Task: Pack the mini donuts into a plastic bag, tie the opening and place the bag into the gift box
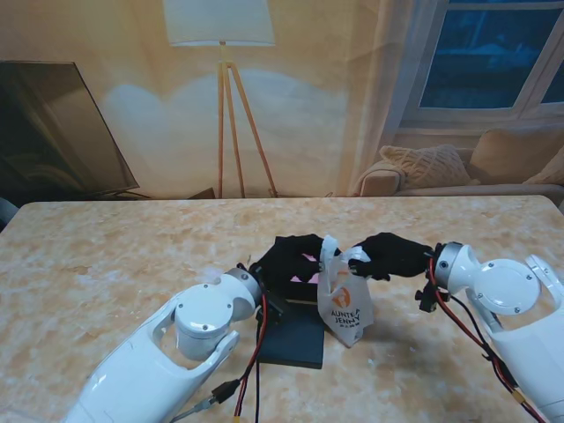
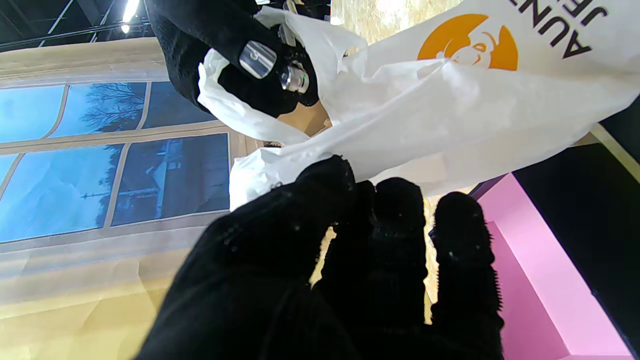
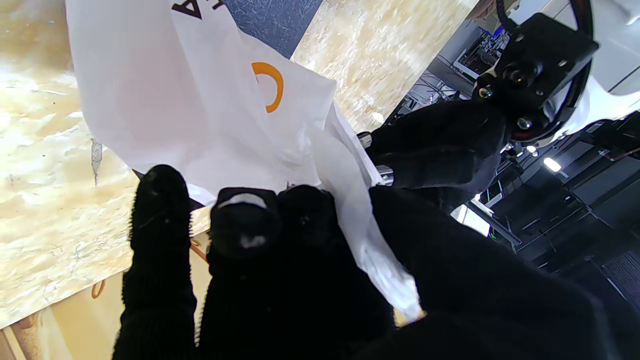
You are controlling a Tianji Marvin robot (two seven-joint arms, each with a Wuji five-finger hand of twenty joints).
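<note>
Tying step, by the look of it: left robot hand (image 1: 286,264) and right robot hand (image 1: 394,254) each pinch a handle of the plastic bag (image 1: 345,304) hanging between them over the gift box (image 1: 295,344); next, cross handles.

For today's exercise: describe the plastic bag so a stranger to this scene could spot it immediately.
Start at the marble-patterned table and look to its middle, where the two black-gloved hands meet. Between the left hand and the right hand hangs a white plastic bag, by the dark gift box. Only it carries an orange round logo and dark lettering.
</note>
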